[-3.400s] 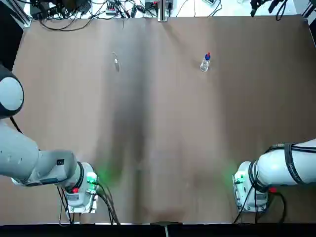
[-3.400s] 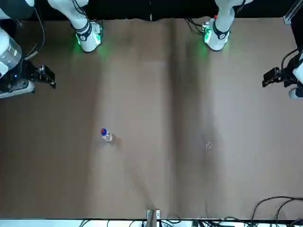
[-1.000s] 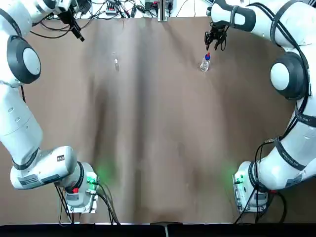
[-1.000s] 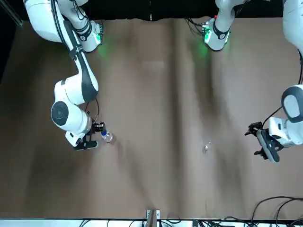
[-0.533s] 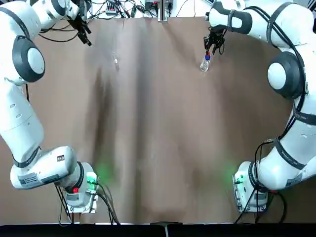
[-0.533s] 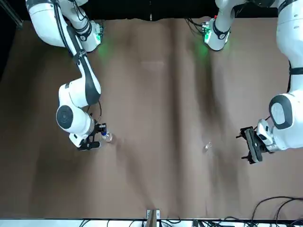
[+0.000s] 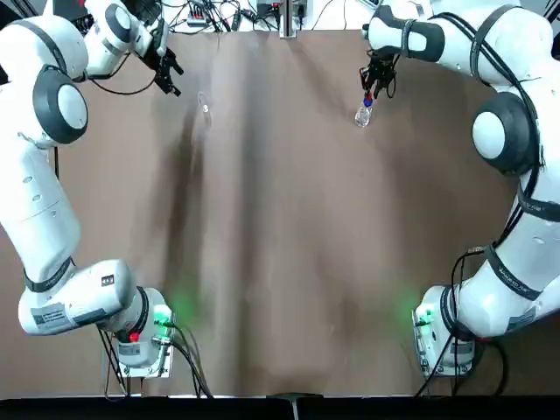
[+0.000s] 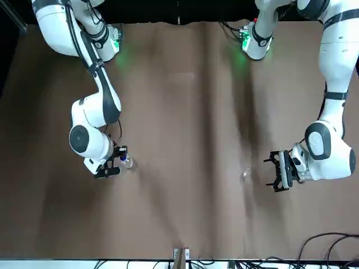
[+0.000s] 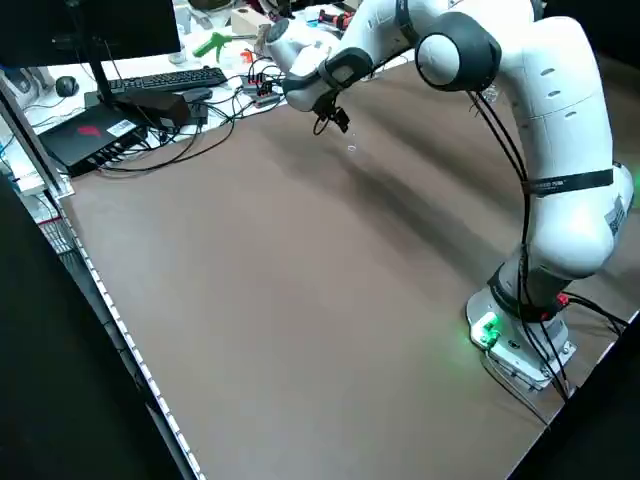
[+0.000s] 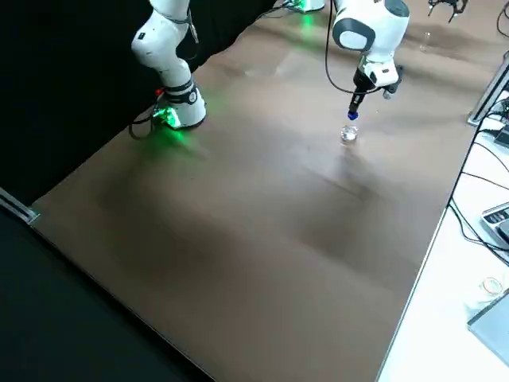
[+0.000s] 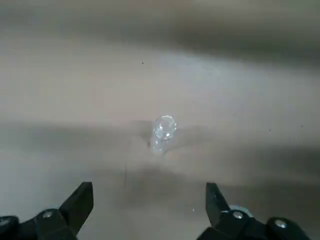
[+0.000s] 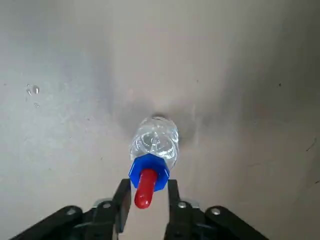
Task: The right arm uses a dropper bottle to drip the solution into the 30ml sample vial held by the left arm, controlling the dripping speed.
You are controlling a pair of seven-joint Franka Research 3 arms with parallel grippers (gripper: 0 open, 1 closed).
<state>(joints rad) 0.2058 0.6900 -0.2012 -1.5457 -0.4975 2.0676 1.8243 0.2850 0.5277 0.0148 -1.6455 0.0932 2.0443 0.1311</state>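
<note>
Scanning the top view from left, I found the left gripper (image 7: 166, 68) near the table's (image 7: 280, 262) far edge, fingers spread wide and empty, with the 30ml sample vial (image 7: 206, 109) standing on the cloth just beside it, untouched. Well apart to the right, the dropper bottle (image 7: 363, 113) stood upright, and the right gripper (image 12: 145, 200) hung over it, its fingers flanking the red bulb in a narrow gap; I couldn't tell whether they pinched it. I judged the task barely begun: both grasps, the lift and all the dripping remained.
</note>
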